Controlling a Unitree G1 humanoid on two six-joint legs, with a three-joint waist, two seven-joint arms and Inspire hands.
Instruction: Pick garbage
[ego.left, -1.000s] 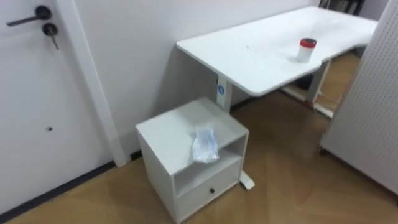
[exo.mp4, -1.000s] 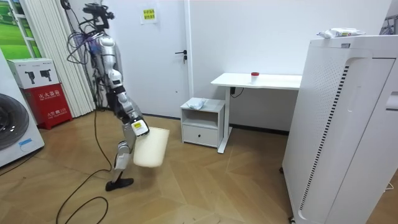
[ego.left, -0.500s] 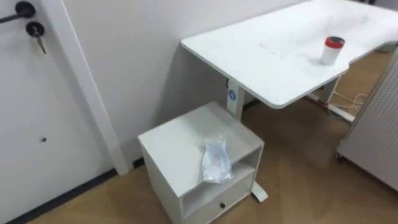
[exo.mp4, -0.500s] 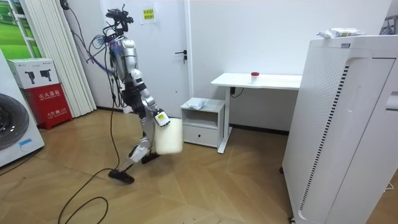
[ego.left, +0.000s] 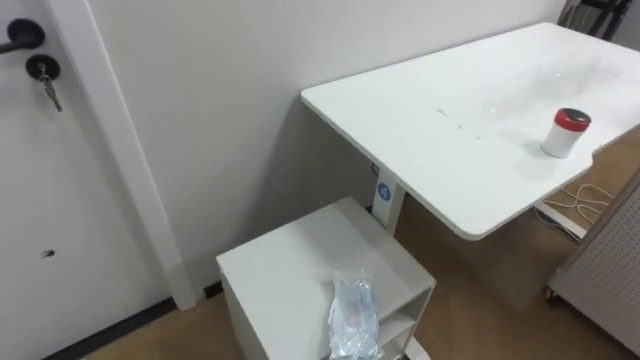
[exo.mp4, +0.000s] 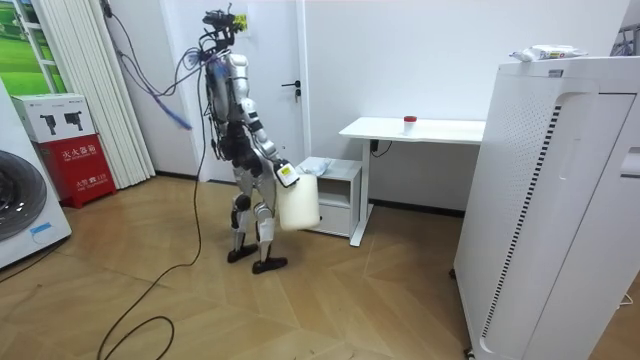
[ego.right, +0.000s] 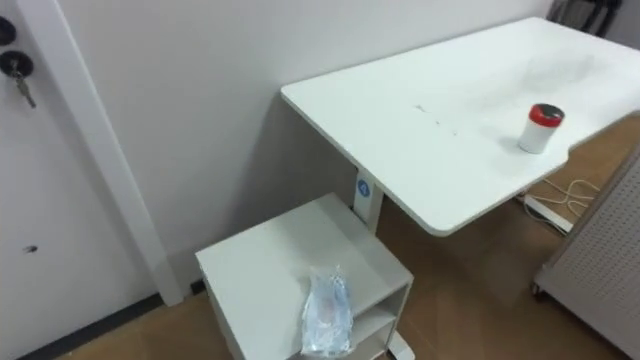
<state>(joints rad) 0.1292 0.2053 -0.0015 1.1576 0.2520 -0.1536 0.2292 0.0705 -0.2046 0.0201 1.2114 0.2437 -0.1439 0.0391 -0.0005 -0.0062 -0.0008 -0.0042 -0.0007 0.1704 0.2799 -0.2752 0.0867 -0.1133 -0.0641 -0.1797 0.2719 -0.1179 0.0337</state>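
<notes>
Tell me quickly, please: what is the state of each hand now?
Left hand: cannot be told.
Right hand: closed, holding the white bin, which hangs at the robot's side.

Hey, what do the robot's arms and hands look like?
The right arm is slim, built of dark and silver-grey segments. The right hand looks dark, with a small pale tag at its back. Finer detail is too small to tell.

Cabinet: top bare behind the bag, open from above.
Desk: higher, its edge near the cabinet's right side.
Wall: closes off the back.
</notes>
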